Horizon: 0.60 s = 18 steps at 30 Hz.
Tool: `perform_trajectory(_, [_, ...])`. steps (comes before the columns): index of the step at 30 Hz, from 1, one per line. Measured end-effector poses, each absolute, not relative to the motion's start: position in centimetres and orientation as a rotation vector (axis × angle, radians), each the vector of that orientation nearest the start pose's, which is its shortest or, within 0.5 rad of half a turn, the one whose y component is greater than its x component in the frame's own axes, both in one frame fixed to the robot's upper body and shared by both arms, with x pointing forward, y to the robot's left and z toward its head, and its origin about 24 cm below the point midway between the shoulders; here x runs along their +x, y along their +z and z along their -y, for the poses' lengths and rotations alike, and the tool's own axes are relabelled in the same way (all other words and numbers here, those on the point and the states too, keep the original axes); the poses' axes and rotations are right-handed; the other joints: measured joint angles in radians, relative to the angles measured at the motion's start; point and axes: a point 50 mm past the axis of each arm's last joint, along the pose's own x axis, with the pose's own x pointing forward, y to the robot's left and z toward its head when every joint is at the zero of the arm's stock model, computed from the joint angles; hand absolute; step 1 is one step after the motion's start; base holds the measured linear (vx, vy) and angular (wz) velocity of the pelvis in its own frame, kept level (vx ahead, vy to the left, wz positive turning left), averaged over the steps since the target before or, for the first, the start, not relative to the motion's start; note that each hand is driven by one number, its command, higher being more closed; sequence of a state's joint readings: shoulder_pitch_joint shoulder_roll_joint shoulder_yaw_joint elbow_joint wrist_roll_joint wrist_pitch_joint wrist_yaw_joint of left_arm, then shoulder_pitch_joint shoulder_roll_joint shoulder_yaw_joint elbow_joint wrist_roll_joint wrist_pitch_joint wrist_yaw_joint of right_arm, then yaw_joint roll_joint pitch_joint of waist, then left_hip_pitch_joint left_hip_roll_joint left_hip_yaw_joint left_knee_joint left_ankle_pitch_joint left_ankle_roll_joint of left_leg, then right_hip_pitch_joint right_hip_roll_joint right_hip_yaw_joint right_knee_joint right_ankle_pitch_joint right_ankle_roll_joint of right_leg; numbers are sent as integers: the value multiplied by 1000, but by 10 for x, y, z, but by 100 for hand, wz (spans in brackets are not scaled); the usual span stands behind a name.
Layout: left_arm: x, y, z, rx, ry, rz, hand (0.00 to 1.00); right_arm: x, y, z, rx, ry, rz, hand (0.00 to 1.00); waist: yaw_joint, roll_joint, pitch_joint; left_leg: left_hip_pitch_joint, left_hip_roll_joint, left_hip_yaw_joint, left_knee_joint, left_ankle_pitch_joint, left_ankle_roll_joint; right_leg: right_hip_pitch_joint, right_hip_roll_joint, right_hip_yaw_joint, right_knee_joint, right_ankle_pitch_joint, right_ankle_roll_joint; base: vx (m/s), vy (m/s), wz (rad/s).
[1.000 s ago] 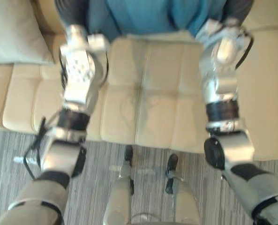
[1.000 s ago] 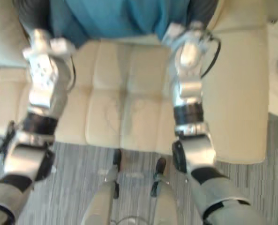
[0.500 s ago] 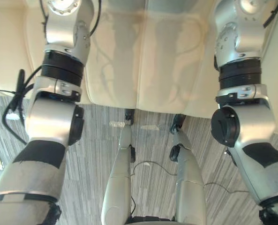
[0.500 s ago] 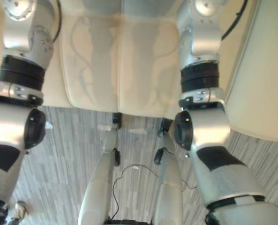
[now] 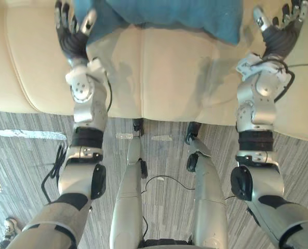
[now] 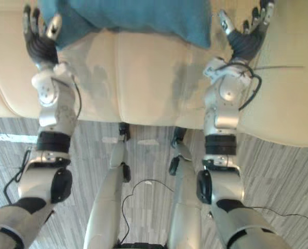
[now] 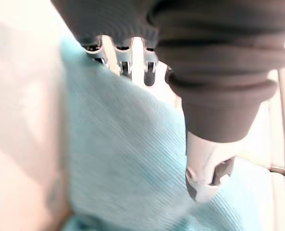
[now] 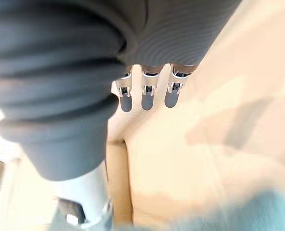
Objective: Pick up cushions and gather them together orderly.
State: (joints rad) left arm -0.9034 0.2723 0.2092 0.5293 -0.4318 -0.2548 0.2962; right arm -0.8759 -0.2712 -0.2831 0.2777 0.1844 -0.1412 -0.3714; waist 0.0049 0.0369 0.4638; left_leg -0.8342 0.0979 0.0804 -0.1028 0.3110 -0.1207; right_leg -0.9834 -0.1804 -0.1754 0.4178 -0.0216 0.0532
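Your teal cushion [image 5: 164, 13] lies on the sofa [image 5: 164, 72] between both hands. Left hand [image 5: 70, 33], fingers straight, is at its left corner. Right hand [image 5: 278, 31], fingers spread, is just off its right edge.

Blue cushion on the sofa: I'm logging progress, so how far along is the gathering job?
Partway. Done: the blue cushion has been set down on the cream sofa. In hand: the left hand is open at its left edge and the right hand is open past its right corner, neither gripping. Left: draw the hands back and gather any other cushions.
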Motion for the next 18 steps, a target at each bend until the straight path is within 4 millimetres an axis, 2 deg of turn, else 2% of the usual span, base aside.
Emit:
perform_trajectory(3, [367, 217, -236, -337, 377, 562, 0, 337, 258, 242, 189, -475, 740, 0, -2, -9, -22, 25, 9, 15, 0, -14, 2, 15, 10, 8, 6, -9, -4, -16, -123, -13])
perform_trajectory(5, [358, 201, -260, -313, 442, 534, 0, 326, 247, 257, 146, -485, 737, 0, -9, -13, -25, 56, 18, 22, 0, -14, 10, 42, 20, 12, 10, -14, -9, -10, -153, -10])
perform_trajectory(6, [355, 196, -264, -313, 456, 523, 0, 324, 243, 260, 135, -488, 728, 0, -9, -14, -25, 69, 19, 22, 0, -14, 10, 55, 22, 12, 9, -15, -10, 2, -171, -3])
perform_trajectory(8, [339, 169, -272, -279, 473, 481, 0, 310, 217, 268, 85, -499, 680, 0, -8, -20, -70, 94, 23, 25, 0, -28, 8, 80, 27, 13, 7, -30, -9, 17, -130, -6])
perform_trajectory(10, [324, 151, -277, -249, 472, 458, 0, 299, 200, 272, 53, -495, 649, 0, -7, -25, -75, 141, 29, 30, 1, -32, 5, 126, 33, 14, 0, -34, -12, 26, -93, -7])
perform_trajectory(12, [306, 118, -274, -246, 479, 378, 0, 287, 169, 273, 43, -498, 564, 0, -6, -28, -79, 210, 31, 32, 1, -45, 6, 200, 37, 13, -5, -49, -12, 33, -105, -1])
perform_trajectory(14, [283, 75, -263, -253, 461, 257, 0, 272, 128, 268, 54, -487, 432, 0, -3, -37, -96, 285, 32, 36, 6, -71, 1, 275, 38, 13, -5, -72, -12, 42, -87, -1])
perform_trajectory(15, [273, 58, -256, -264, 454, 200, 0, 266, 111, 266, 57, -482, 375, 0, -2, -39, -103, 310, 32, 36, 21, -86, 1, 308, 38, 13, -6, -80, -11, 55, -79, -1])
perform_trajectory(16, [257, 30, -246, -283, 444, 104, 0, 256, 88, 260, 68, -472, 291, 0, 2, -44, -123, 348, 33, 40, 36, -108, 0, 355, 38, 12, -13, -91, -10, 65, -73, -4])
perform_trajectory(17, [249, 18, -241, -290, 437, 56, 0, 252, 78, 257, 76, -466, 252, 0, 3, -46, -131, 372, 33, 44, 38, -116, -2, 381, 40, 12, -19, -93, -10, 102, -64, -12])
perform_trajectory(18, [231, -9, -231, -306, 428, -51, 0, 243, 57, 250, 88, -454, 174, 0, 3, -48, -160, 413, 34, 48, 44, -131, 0, 427, 43, 11, -34, -98, -11, 137, -43, -13])
